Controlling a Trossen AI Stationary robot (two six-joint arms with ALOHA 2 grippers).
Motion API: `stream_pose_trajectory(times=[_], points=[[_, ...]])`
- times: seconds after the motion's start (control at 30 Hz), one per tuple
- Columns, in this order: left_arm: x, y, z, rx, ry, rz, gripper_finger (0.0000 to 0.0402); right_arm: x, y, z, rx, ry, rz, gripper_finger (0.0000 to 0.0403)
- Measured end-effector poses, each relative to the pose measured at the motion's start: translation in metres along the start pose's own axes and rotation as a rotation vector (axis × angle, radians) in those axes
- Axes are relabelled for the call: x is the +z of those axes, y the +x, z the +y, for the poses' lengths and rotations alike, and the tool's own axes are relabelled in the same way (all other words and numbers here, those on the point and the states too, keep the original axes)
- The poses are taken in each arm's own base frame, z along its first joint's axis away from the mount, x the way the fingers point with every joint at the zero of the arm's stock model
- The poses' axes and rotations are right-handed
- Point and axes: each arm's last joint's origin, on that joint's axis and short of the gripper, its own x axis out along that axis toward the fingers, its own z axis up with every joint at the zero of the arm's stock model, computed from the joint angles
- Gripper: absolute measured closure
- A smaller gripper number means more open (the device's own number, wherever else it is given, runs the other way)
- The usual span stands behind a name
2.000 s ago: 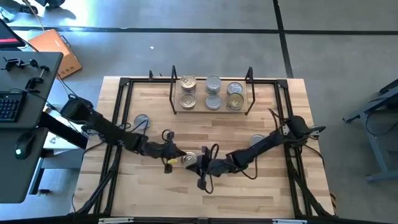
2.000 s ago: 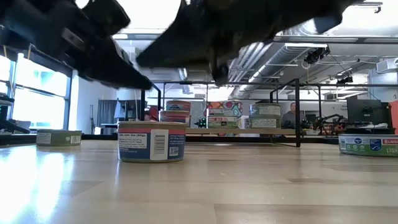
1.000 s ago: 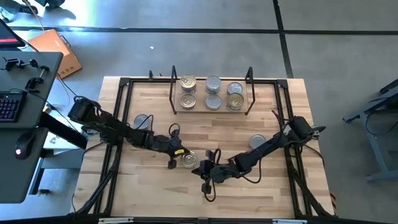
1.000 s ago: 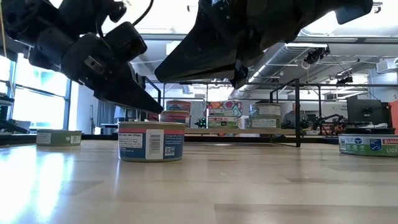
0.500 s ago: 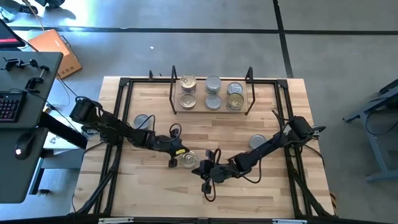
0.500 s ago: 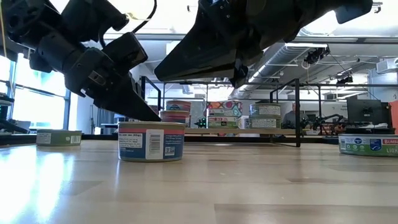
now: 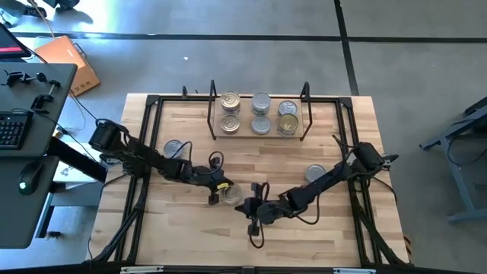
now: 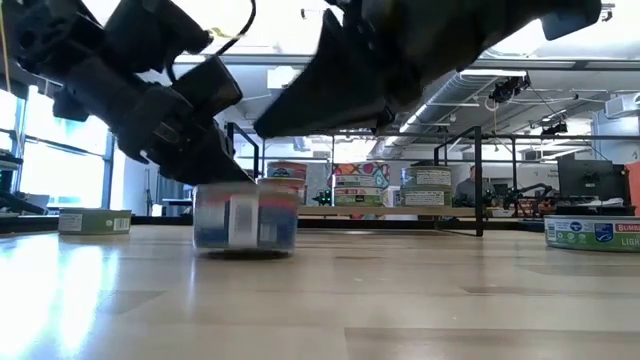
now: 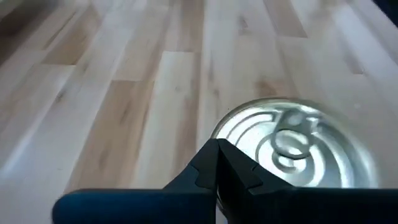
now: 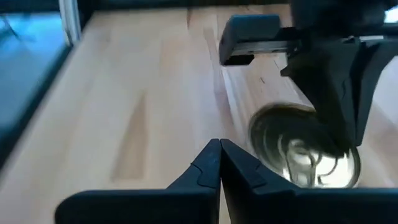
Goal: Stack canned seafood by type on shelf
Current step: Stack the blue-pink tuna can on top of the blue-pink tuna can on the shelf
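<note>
One tin of canned seafood [image 7: 232, 194] with a silver pull-tab lid [image 9: 292, 149] stands on its base on the table's near middle. My left gripper [image 7: 216, 193] is shut and slants down at the tin's left side [image 8: 246, 219]. My right gripper [image 7: 248, 205], also shut, hovers just right of the tin and above it, touching nothing. In the right wrist view the tin [image 10: 305, 152] lies beyond its fingers. The shelf [image 7: 245, 131] at the far middle carries several tins. Two loose tins [image 7: 173, 148] [image 7: 314, 173] rest on the table. My left gripper touches the tin with its shut fingertips [image 8: 235, 175] at the upper rim [image 9: 227, 134] on the side toward the table's left. The fingers slant down from the left. The tin stands on the table, lid up, and shows blurred in the low view.
A black frame [image 7: 152, 137] runs around the tabletop's edges. Both arms reach in over the near half of the table and nearly meet at the tin. Bare wood lies between the tin and the shelf. A desk with a keyboard [image 7: 11, 129] stands left of the table.
My left gripper has sunk and tipped down toward the tin until its shut tips reached the tin's left rim. The tin, sharp before, now blurs in the low view and has shifted slightly. My right gripper has rolled a little in place.
</note>
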Motion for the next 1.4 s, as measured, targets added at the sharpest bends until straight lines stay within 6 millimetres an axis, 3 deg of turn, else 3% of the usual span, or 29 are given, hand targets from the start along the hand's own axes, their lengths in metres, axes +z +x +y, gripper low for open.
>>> stream_pose_trajectory(times=[0.17,0.43,0.6,0.77,0.9,1.0,1.2,1.4], points=[[-0.017,0.008,0.008,0.030,-0.003,0.081,0.0401,-0.004,0.003,-0.007,-0.029,-0.148,0.054,0.0356],[-0.016,0.012,0.008,0.012,-0.012,0.068,0.0401,-0.003,0.007,-0.020,-0.124,-0.326,0.067,0.0230],[-0.014,0.011,0.007,0.007,0.004,0.063,0.0401,0.001,0.005,-0.024,-0.132,-0.354,0.078,0.0182],[-0.014,0.011,0.007,0.006,0.010,0.063,0.0401,0.025,-0.011,-0.030,-0.210,-0.427,0.214,0.0170],[-0.014,0.011,0.007,0.006,0.010,0.061,0.0401,0.050,-0.018,-0.055,-0.208,-0.486,0.467,0.0169],[-0.014,0.011,0.007,0.006,0.011,0.063,0.0401,0.069,-0.020,-0.077,-0.140,-0.489,0.563,0.0169],[-0.014,0.011,0.007,0.006,0.011,0.063,0.0401,0.075,-0.011,-0.117,-0.001,-0.632,0.635,0.0169],[-0.014,0.011,0.007,-0.009,0.011,0.065,0.0401,0.076,-0.006,-0.129,0.036,-0.649,0.629,0.0169]])
